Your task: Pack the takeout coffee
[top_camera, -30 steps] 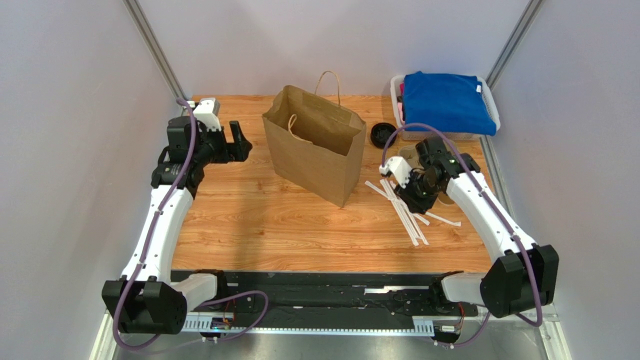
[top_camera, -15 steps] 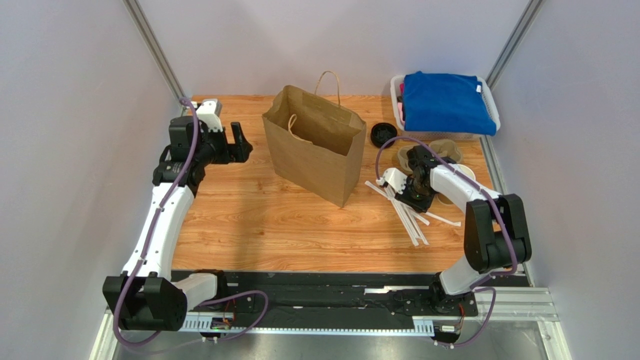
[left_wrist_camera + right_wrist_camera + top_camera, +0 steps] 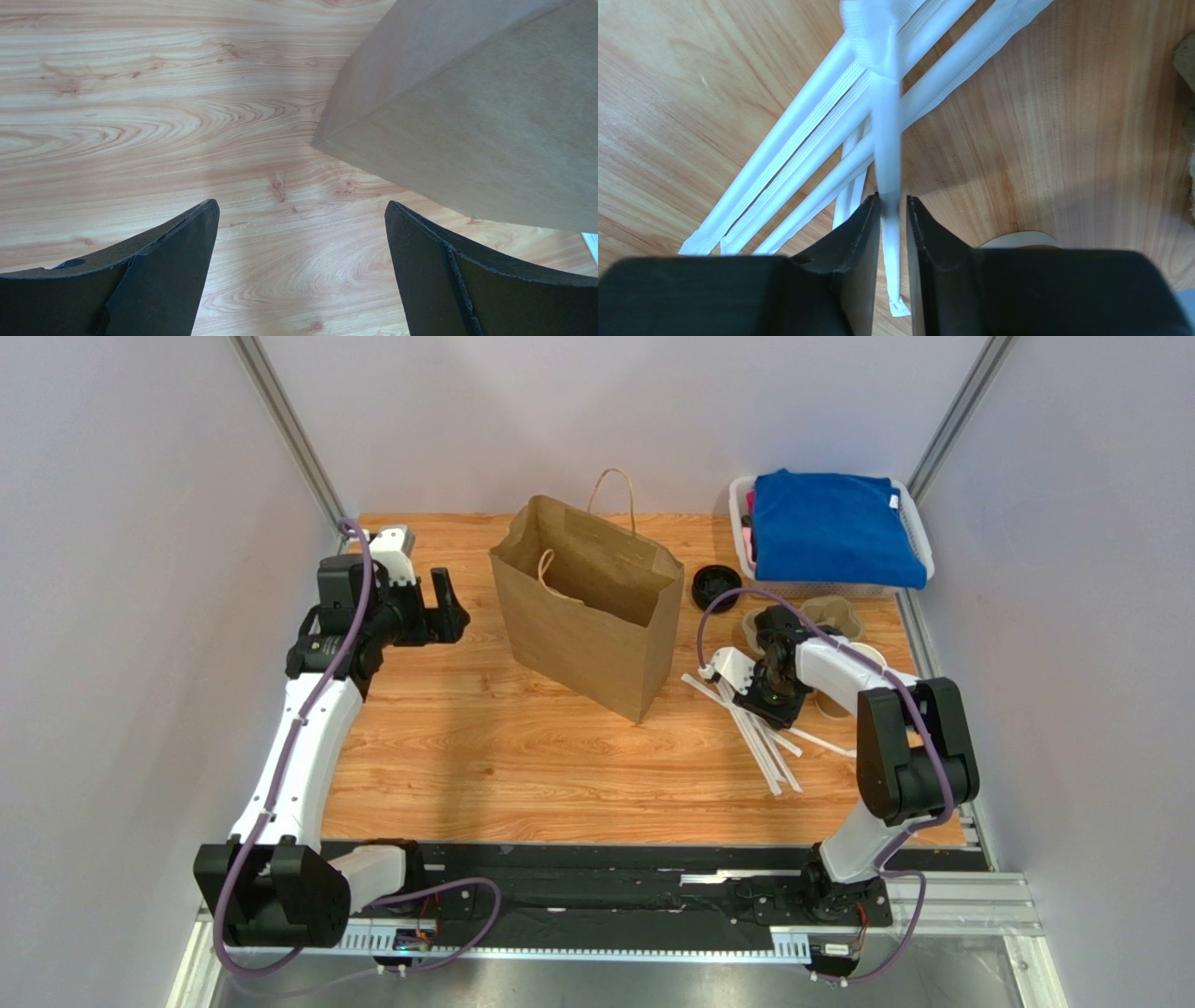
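Left end effector (image 3: 300,210): apart, left of bag (image 3: 589,616).
Right end effector (image 3: 892,203): clamped on straw (image 3: 887,126), right of bag.
Coffee: cups on table, not bagged.
Remaining: straw and coffee judged still to be bagged.

The place was a robotics lab test cell, not a café or a kitchen. Two white-and-black arms, the left arm (image 3: 302,742) and the right arm (image 3: 898,742), were bolted to a black mounting rail (image 3: 603,882) at the near edge of a wood-grain table (image 3: 491,756), with purple cables (image 3: 463,896) looping from their bases. Plain pale wall panels (image 3: 140,616) closed the table in on three sides, joined at the corners by bare aluminium posts (image 3: 288,427). What lay on the wood looked like staged props: a brown paper bag (image 3: 589,609), paper-wrapped straws (image 3: 758,735) and a clear bin (image 3: 912,511) holding a folded blue cloth (image 3: 835,525).
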Robot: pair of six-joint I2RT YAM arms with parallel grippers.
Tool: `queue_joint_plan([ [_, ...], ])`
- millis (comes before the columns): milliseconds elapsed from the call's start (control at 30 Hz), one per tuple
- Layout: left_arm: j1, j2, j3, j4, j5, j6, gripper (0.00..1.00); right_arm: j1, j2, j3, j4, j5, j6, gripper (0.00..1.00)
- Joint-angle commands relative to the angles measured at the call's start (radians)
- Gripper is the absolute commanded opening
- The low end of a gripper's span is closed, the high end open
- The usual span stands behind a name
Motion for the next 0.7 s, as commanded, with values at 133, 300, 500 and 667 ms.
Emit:
queue_joint_plan([
  [133, 0.024, 0.007, 0.054, 0.004, 0.016, 0.024, 0.96, -0.008, -0.027, 0.004, 0.043, -0.003, 0.018, 0.04],
  [300, 0.022, -0.007, 0.068, -0.006, 0.019, 0.038, 0.96, -0.011, -0.142, 0.113, -0.142, -0.056, 0.066, 0.00],
  [500, 0.025, -0.028, 0.074, -0.005, 0.022, 0.063, 0.96, -0.014, -0.295, 0.446, -0.377, -0.184, 0.182, 0.00],
  [667, 0.025, -0.011, 0.091, 0.024, 0.018, 0.073, 0.96, -0.014, -0.335, 0.816, -0.279, -0.366, 0.411, 0.00],
])
